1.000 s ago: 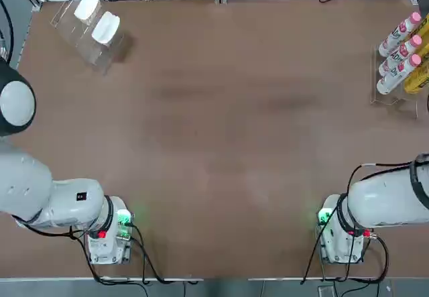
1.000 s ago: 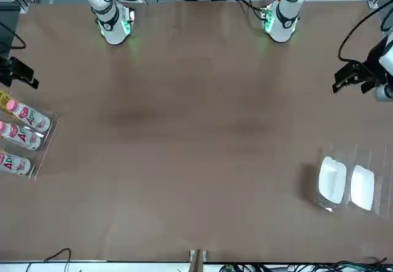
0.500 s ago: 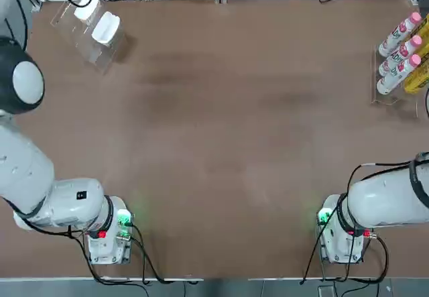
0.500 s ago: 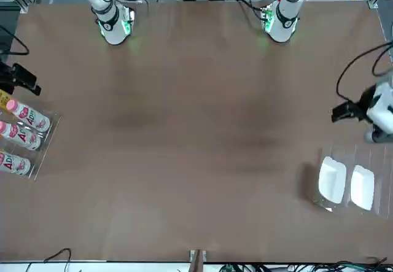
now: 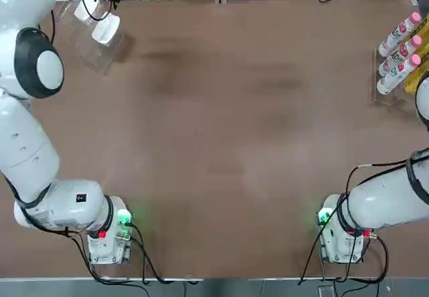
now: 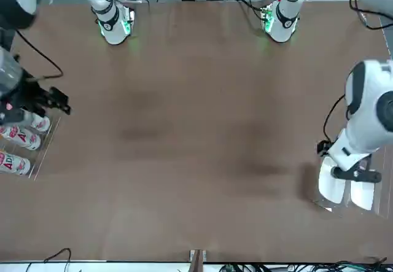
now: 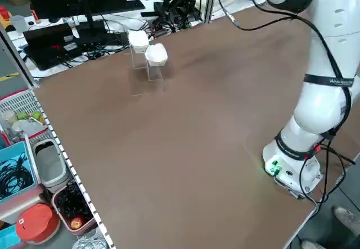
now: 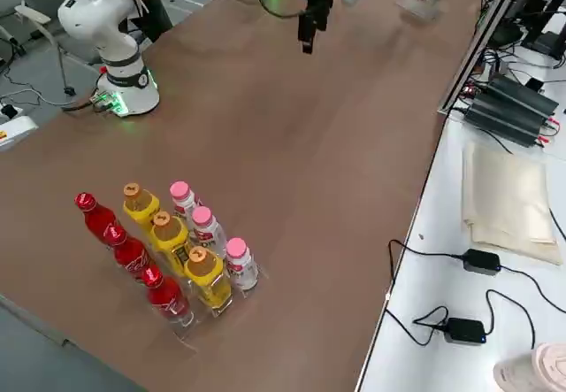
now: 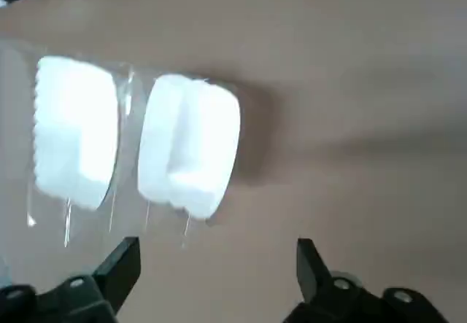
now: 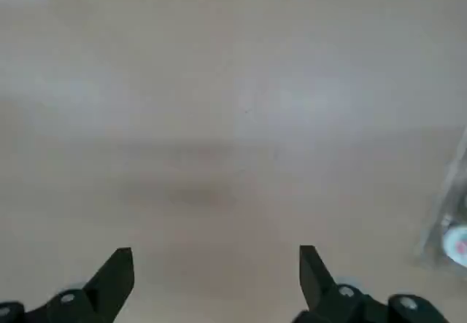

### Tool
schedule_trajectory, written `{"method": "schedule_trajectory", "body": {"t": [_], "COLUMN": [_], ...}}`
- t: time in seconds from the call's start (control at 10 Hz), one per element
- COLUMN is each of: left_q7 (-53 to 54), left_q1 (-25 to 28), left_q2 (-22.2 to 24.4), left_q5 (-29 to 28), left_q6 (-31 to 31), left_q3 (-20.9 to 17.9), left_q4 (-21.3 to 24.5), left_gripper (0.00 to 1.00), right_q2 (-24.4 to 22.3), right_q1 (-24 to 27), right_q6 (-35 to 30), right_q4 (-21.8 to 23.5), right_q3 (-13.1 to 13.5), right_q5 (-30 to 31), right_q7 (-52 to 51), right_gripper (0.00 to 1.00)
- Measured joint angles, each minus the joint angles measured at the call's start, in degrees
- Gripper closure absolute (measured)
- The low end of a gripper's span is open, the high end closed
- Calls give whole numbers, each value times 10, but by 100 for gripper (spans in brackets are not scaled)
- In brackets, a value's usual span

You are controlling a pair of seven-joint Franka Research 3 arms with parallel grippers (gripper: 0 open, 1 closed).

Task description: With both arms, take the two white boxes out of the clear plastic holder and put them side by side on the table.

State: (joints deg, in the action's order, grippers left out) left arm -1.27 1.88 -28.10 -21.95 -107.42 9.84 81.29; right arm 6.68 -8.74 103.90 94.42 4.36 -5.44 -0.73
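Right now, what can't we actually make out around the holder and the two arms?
- Left gripper: top view, the arm covers it; only its wrist view shows open fingers.
- Two white boxes: front view, the left arm overlaps them; contact cannot be told.
- Clear plastic holder: walls nearly invisible in every view, so compartment edges are unclear.
- Right gripper: cut off at the top view's edge.
- Bottle rack: partly behind the right arm in front view.
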Motion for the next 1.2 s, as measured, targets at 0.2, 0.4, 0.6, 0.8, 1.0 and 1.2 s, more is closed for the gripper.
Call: {"method": "schedule_trajectory", "body": {"t": [0.2,0.4,0.6,0.8,1.0,1.2], "left_q7": [24,26,26,28,31,31], "left_q1": [1,3,8,11,12,11], "left_q2": [-46,-95,-122,-131,-135,-139], "left_q5": [-28,-82,-100,-101,-107,-125], "left_q6": [-46,-81,-103,-104,-104,-104], "left_q3": [-1,-2,-2,-4,-5,-5], "left_q4": [1,2,2,2,2,2], "left_gripper": [16,19,26,44,75,97], "right_q2": [4,3,3,6,12,14], "right_q1": [-37,-80,-112,-137,-143,-143], "right_q6": [98,183,288,377,405,410], "right_q4": [78,136,204,265,286,287], "right_q3": [-1,-2,-2,-2,-1,-1], "right_q5": [-6,-8,-8,-8,-8,-8], "right_q7": [0,0,1,1,1,1], "right_gripper": [0,0,0,0,0,0]}}
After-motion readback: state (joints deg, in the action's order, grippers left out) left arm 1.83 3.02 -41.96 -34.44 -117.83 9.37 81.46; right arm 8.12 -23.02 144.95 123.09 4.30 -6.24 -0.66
